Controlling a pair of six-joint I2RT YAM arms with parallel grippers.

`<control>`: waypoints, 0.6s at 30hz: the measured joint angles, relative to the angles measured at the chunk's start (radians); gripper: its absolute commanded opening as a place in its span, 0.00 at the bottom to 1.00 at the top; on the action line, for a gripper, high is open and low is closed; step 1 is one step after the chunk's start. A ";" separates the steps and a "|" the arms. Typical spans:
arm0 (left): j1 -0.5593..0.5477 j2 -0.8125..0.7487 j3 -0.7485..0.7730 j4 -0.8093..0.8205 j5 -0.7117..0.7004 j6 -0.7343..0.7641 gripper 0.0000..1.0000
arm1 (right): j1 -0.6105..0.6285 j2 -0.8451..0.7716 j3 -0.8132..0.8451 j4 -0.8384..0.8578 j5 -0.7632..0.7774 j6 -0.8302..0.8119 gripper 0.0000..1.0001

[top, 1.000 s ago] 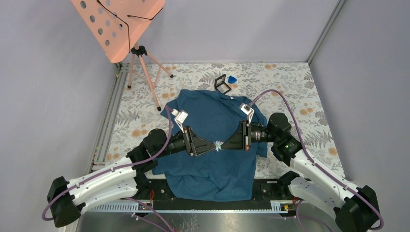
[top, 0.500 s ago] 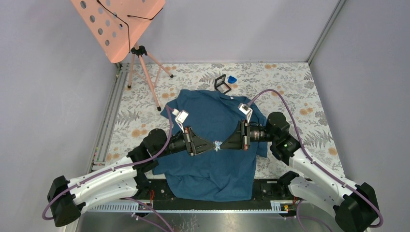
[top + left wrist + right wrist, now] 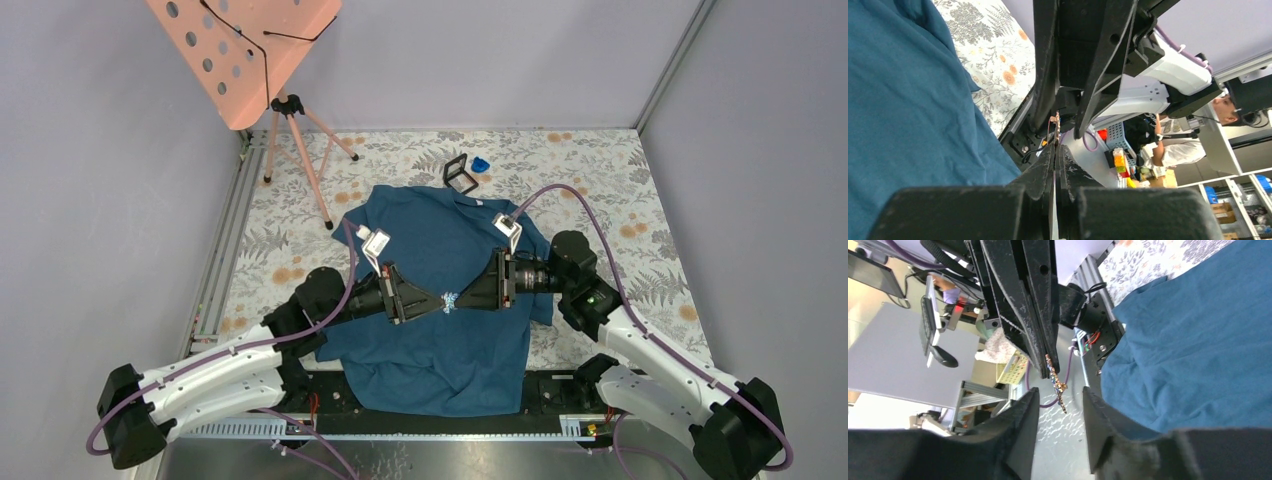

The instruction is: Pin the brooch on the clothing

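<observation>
At the centre of the top view the two arms meet tip to tip above the shirt [image 3: 440,235], which lies spread on the floral counter [image 3: 610,190]. The left jaws are closed on the brooch [image 3: 450,299], which sticks out past their tips. The right jaws stand apart, one finger [image 3: 1018,425] on each side of the brooch; the right wrist view shows neither finger touching it. The brooch is held in the air, clear of the fabric. Just beyond the shirt's collar, on the counter, sit a black case [image 3: 459,172] and a small blue object [image 3: 481,164]. A pink stand [image 3: 245,60] fills the upper left.
</observation>
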 measured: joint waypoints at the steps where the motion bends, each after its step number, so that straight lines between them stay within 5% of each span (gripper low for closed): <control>1: -0.004 -0.004 0.000 -0.008 -0.005 0.011 0.00 | 0.001 -0.001 0.002 -0.012 0.008 0.000 0.61; 7: -0.031 -0.064 0.027 -0.159 -0.109 0.143 0.00 | 0.005 -0.037 0.032 -0.151 0.126 -0.074 0.70; 12: -0.100 -0.098 0.079 -0.278 -0.288 0.286 0.00 | 0.005 -0.077 0.060 -0.283 0.274 -0.075 0.58; 18: -0.430 0.094 0.231 -0.424 -0.730 0.484 0.00 | 0.005 -0.081 0.073 -0.420 0.440 0.071 0.47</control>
